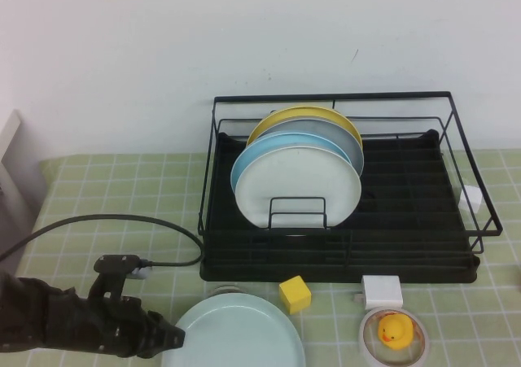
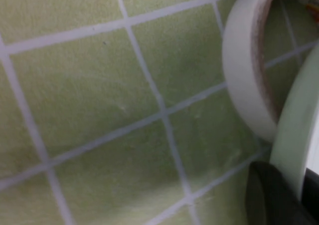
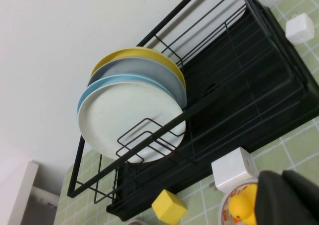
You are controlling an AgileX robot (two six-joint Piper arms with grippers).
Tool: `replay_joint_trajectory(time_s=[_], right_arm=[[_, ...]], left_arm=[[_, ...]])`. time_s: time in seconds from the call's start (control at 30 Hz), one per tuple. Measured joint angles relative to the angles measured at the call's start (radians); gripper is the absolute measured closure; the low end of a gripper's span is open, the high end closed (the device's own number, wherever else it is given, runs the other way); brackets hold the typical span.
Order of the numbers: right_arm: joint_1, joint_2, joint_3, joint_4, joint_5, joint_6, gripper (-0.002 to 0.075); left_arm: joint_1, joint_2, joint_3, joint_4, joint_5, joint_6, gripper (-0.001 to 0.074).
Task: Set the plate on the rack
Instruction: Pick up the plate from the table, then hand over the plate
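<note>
The mint-green plate, lying on the worktop at lower centre, is being gripped at its rim by the left gripper, racking in the rack remaining, while the right gripper is parked at lower right, fingers shut on nothing.

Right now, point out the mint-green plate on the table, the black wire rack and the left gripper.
Pale mint-green round plate (image 1: 236,334), high view, bare centre.
Black wire dish rack (image 1: 407,212), high view, tray base.
Left gripper (image 1: 167,335), high view, tip at the plate's rim.

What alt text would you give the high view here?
The left pincer sits low at the near-left rim of the mint-green plate, which lies flat on the checked mat before the black rack holding four upright plates. The right pincer is out of view.
</note>
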Motion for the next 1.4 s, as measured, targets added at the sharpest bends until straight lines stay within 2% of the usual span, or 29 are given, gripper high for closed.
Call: replay_joint_trajectory(time_s=[0.1,0.23,0.33,0.57,0.67,0.73,0.8,0.9,0.97,1.07,1.2,1.4], right_arm=[[0.000,0.000,0.000,0.013,0.007,0.000,0.0728],[0.000,0.000,0.000,0.034,0.017,-0.015,0.0728],[0.000,0.000,0.000,0.088,0.024,-0.075,0.0728],[0.000,0.000,-0.073,0.258,0.175,-0.391,0.0722],[0.000,0.048,-0.148,0.277,0.228,-0.460,0.0675],[0.000,0.125,-0.202,0.285,0.251,-0.525,0.0601],[0.000,0.228,-0.257,0.304,0.265,-0.610,0.0493],[0.000,0.367,-0.338,0.382,0.288,-0.785,0.0329],[0.000,0.456,-0.395,0.454,0.325,-0.928,0.0255],[0.000,0.588,-0.464,0.583,0.408,-1.158,0.0216],[0.000,0.747,-0.530,0.711,0.531,-1.420,0.0203],[0.000,0.916,-0.563,0.779,0.706,-1.618,0.0202]], left_arm=[[0.000,0.000,0.000,0.000,0.050,-0.052,0.0721],[0.000,-0.011,0.000,0.000,0.213,-0.078,0.0725],[0.000,-0.065,0.000,0.008,0.287,-0.112,0.0727],[0.000,-0.360,0.063,0.034,0.240,-0.177,0.0727],[-0.019,-0.523,0.101,0.030,0.170,-0.161,0.0727],[-0.055,-0.635,0.115,0.030,0.111,-0.142,0.0728],[-0.103,-0.736,0.125,0.030,0.059,-0.130,0.0728],[-0.199,-0.849,0.134,0.030,-0.019,-0.122,0.0728],[-0.279,-0.917,0.137,0.030,-0.072,-0.120,0.0728],[-0.395,-0.990,0.142,0.030,-0.145,-0.116,0.0728],[-0.540,-1.037,0.144,0.030,-0.256,-0.116,0.0728],[-0.662,-1.048,0.144,0.024,-0.366,-0.116,0.0728]])
